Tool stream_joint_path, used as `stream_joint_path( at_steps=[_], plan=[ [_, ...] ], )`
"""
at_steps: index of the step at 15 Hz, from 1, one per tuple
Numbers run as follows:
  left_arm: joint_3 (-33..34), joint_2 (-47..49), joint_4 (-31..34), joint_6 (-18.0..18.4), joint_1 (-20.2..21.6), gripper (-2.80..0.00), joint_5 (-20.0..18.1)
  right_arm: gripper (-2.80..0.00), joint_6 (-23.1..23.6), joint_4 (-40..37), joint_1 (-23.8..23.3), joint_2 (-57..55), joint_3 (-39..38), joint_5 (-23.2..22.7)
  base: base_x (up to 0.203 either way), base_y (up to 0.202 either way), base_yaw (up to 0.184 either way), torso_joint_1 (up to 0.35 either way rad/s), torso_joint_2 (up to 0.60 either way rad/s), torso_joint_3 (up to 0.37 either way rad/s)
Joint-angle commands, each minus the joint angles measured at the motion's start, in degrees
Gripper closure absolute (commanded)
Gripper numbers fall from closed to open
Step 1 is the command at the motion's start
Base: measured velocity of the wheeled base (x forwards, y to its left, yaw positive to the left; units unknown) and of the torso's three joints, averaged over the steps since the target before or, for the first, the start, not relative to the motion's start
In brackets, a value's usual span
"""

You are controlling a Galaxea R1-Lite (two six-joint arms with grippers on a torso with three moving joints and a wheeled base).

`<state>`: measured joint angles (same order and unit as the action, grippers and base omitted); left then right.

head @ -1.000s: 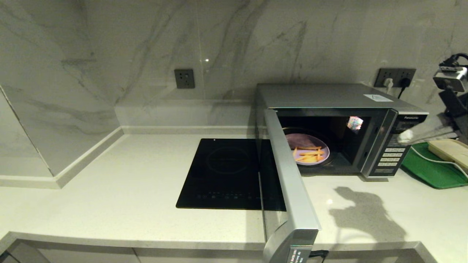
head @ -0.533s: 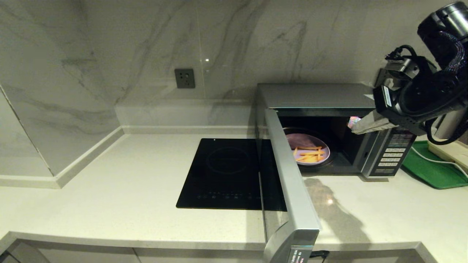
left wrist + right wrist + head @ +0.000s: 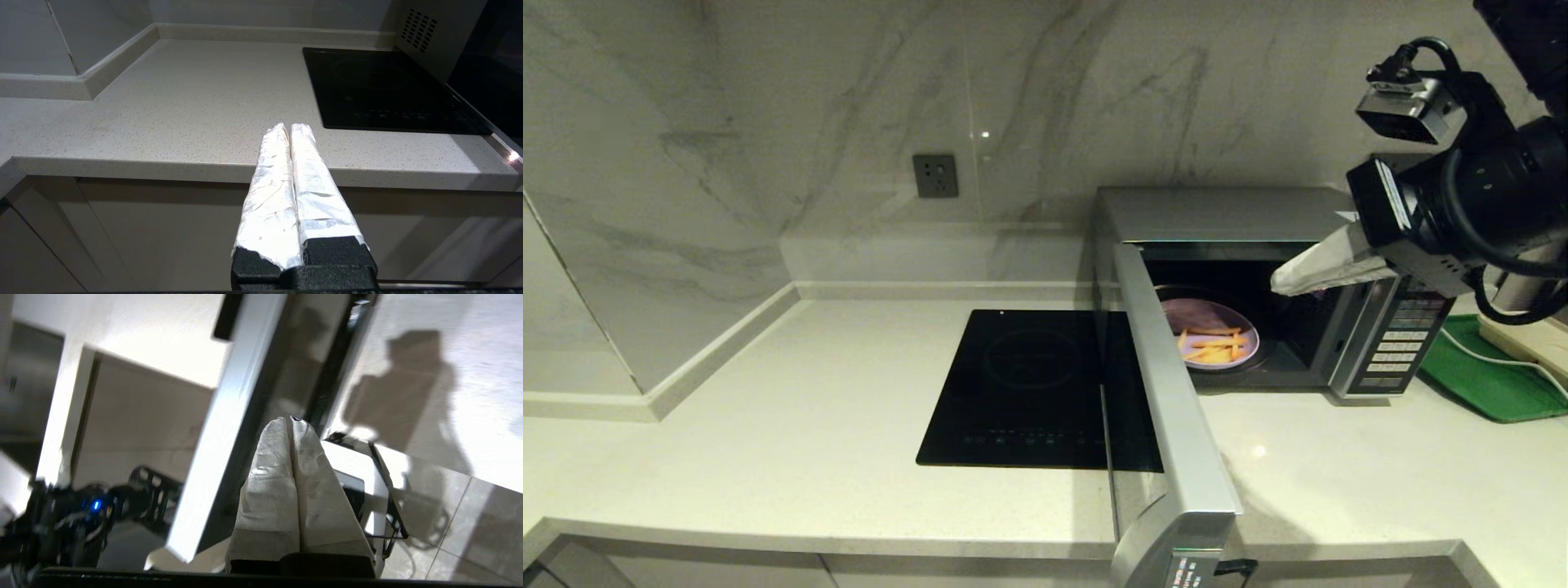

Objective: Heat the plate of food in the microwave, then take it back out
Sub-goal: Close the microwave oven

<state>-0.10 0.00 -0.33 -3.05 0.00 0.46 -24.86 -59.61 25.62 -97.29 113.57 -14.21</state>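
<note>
The silver-grey microwave [image 3: 1225,214] stands at the back right of the counter with its door [image 3: 1172,425] swung wide open toward me. Inside it lies the pale-lavender plate of food [image 3: 1210,335], orange-yellow sticks on its near half. My right gripper [image 3: 1278,283] hangs high in front of the cavity's upper right, above and right of the plate, its white-wrapped fingers shut on nothing; in the right wrist view the right gripper [image 3: 291,420] points at the door's edge. My left gripper [image 3: 289,127] is parked low before the counter's front edge, shut and empty, out of the head view.
A flat black induction cooktop [image 3: 1033,384] lies left of the open door. A green tray [image 3: 1486,380] with a beige tray [image 3: 1535,336] on it sits right of the microwave, a white cable across it. Wall sockets [image 3: 935,175] are behind.
My right arm has swung up and left from the far right edge. Its gripper now hangs before the microwave's opening instead of by the button panel. Plate and door have not moved.
</note>
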Motion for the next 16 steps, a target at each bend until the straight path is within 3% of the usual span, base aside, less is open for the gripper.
stream_joint_path(
  at_steps=[1,6,16],
  plan=[
    [0.0,0.0,0.0,0.0,0.0,0.0,0.0,0.0,-0.2,-0.3,4.4,0.1,0.0,0.0,0.0,0.0,0.0,0.0,0.0,0.0],
    [0.0,0.0,0.0,0.0,0.0,0.0,0.0,0.0,-0.1,-0.2,12.1,-2.0,-0.5,0.3,0.0,0.0,0.0,0.0,0.0,0.0],
    [0.0,0.0,0.0,0.0,0.0,0.0,0.0,0.0,0.7,7.8,19.5,-9.2,-0.4,3.7,0.0,0.0,0.0,0.0,0.0,0.0]
  ],
)
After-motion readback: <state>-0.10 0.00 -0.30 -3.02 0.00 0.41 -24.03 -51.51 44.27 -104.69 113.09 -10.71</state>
